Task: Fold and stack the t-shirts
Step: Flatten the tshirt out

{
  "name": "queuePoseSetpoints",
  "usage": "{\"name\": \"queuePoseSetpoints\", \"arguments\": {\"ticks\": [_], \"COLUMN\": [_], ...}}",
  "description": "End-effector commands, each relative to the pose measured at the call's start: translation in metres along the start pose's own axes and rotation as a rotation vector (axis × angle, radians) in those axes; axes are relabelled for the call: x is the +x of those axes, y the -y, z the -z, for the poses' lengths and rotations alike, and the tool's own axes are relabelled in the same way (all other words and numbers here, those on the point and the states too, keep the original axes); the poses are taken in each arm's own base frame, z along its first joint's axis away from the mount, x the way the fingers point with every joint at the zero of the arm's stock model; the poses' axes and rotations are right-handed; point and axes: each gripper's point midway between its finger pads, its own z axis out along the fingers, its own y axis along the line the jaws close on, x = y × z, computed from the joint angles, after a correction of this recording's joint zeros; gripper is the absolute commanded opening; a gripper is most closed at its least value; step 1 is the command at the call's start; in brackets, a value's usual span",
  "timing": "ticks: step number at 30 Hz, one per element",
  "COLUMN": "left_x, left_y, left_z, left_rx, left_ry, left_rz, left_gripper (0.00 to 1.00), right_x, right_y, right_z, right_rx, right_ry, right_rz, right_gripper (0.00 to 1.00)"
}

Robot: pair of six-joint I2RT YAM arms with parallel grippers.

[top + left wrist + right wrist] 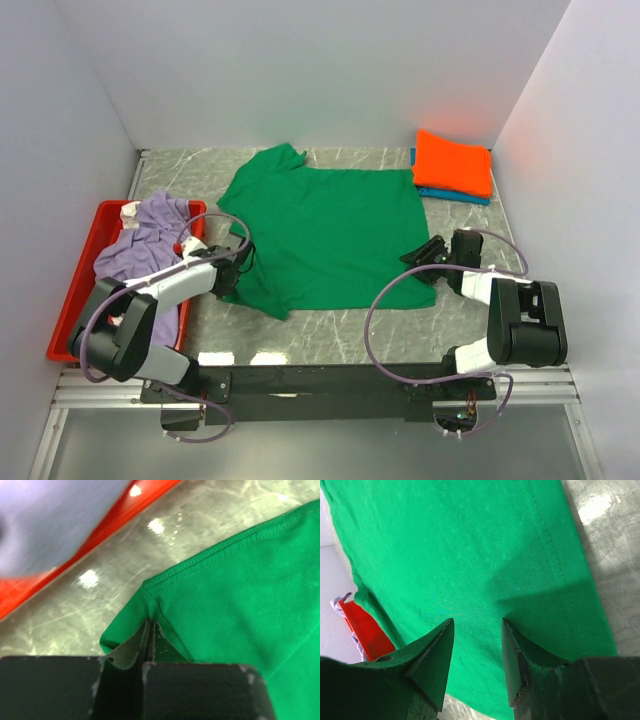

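Observation:
A bright green t-shirt (325, 235) lies spread flat in the middle of the marble table. My left gripper (238, 268) is at its left edge, and in the left wrist view its jaws (150, 626) are shut on a pinched corner of the green cloth (235, 590). My right gripper (420, 252) is over the shirt's right edge. In the right wrist view it (477, 625) stands open above the green cloth (470, 555), with nothing between its fingers. An orange t-shirt (455, 162) lies folded on a blue t-shirt (455, 195) at the back right. A lavender t-shirt (150, 235) is crumpled in the tray.
A red plastic tray (78, 290) stands along the left wall, close to my left arm; its rim (100, 525) shows just beyond the pinched corner. White walls enclose the table on three sides. Bare marble (330, 330) runs along the near edge.

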Motion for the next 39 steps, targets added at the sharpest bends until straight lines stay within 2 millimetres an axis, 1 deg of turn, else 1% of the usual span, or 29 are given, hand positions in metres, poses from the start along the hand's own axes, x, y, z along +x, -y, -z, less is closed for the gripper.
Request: {"name": "queuePoseSetpoints", "arguments": {"ticks": [1, 3, 4, 6, 7, 8, 9, 11, 12, 17, 21, 23, 24, 26, 27, 28, 29, 30, 32, 33, 34, 35, 36, 37, 39], "left_x": [0.017, 0.022, 0.026, 0.026, 0.023, 0.022, 0.02, 0.02, 0.021, 0.027, 0.022, 0.016, 0.013, 0.006, 0.003, -0.003, -0.006, -0.014, -0.019, -0.022, -0.023, -0.023, -0.023, -0.018, -0.016], "left_y": [-0.056, -0.063, -0.069, -0.068, -0.065, -0.066, -0.061, -0.058, -0.062, -0.063, -0.057, -0.05, -0.046, -0.027, -0.022, -0.014, -0.012, -0.007, -0.003, 0.001, 0.005, 0.009, 0.018, 0.025, 0.036], "left_z": [-0.002, -0.001, -0.002, 0.003, 0.009, 0.012, 0.022, 0.027, 0.029, 0.038, 0.046, 0.053, 0.056, 0.068, 0.073, 0.08, 0.083, 0.089, 0.091, 0.092, 0.091, 0.089, 0.09, 0.087, 0.086], "left_rx": [-0.177, -0.182, -0.188, -0.156, -0.135, -0.133, -0.088, -0.064, -0.072, -0.038, 0.009, 0.057, 0.079, 0.177, 0.204, 0.24, 0.247, 0.261, 0.261, 0.27, 0.267, 0.267, 0.283, 0.279, 0.286], "left_ry": [-0.005, -0.022, -0.032, -0.033, -0.017, -0.015, -0.013, -0.02, -0.026, -0.071, -0.066, -0.057, -0.055, -0.051, -0.05, -0.041, -0.034, -0.013, 0.004, 0.013, 0.026, 0.025, 0.023, 0.006, 0.0], "left_rz": [-0.002, 0.007, 0.005, -0.002, 0.019, 0.015, 0.001, 0.013, 0.009, 0.031, 0.029, 0.023, 0.019, 0.005, 0.003, 0.006, 0.008, 0.022, 0.017, 0.02, -0.004, -0.017, -0.019, -0.07, -0.103], "left_gripper": [0.01, 0.01, 0.01, 0.01, 0.01, 0.01, 0.01, 0.01, 0.01, 0.01, 0.01, 0.01, 0.01, 0.01, 0.01, 0.02, 0.06, 0.11, 0.17, 0.24, 0.26, 0.28, 0.29, 0.29, 0.29], "right_x": [-0.013, -0.012, -0.012, -0.011, -0.01, -0.011, -0.01, -0.011, -0.011, -0.012, -0.017, -0.018, -0.02, -0.02, -0.02, -0.018, -0.019, -0.019, -0.02, -0.02, -0.021, -0.022, -0.023, -0.022, -0.023], "right_y": [-0.016, -0.015, -0.015, -0.013, -0.012, -0.012, -0.011, -0.012, -0.012, -0.014, -0.017, -0.015, -0.018, -0.019, -0.019, -0.018, -0.021, -0.022, -0.024, -0.024, -0.021, -0.024, -0.024, -0.022, -0.022], "right_z": [-0.003, -0.003, -0.003, -0.003, -0.003, -0.003, -0.004, -0.004, -0.004, -0.002, 0.002, 0.005, 0.008, 0.013, 0.015, 0.018, 0.022, 0.024, 0.031, 0.033, 0.036, 0.039, 0.041, 0.043, 0.047], "right_rx": [-0.039, -0.038, -0.039, -0.036, -0.033, -0.032, -0.031, -0.032, -0.032, -0.037, -0.028, -0.014, -0.016, -0.015, -0.014, -0.005, -0.01, -0.012, -0.006, -0.001, 0.017, 0.011, 0.014, 0.027, 0.03], "right_ry": [0.027, 0.026, 0.027, 0.025, 0.024, 0.025, 0.022, 0.021, 0.021, 0.024, 0.038, 0.045, 0.056, 0.066, 0.069, 0.064, 0.073, 0.075, 0.09, 0.096, 0.101, 0.113, 0.121, 0.122, 0.133], "right_rz": [0.034, 0.035, 0.035, 0.034, 0.034, 0.033, 0.03, 0.03, 0.03, 0.027, 0.044, 0.045, 0.056, 0.057, 0.061, 0.059, 0.066, 0.076, 0.091, 0.105, 0.109, 0.118, 0.129, 0.129, 0.138], "right_gripper": [0.5, 0.5, 0.5, 0.5, 0.5, 0.5, 0.5, 0.5, 0.5, 0.5, 0.49, 0.49, 0.49, 0.5, 0.5, 0.5, 0.5, 0.5, 0.5, 0.5, 0.5, 0.5, 0.5, 0.5, 0.5]}}
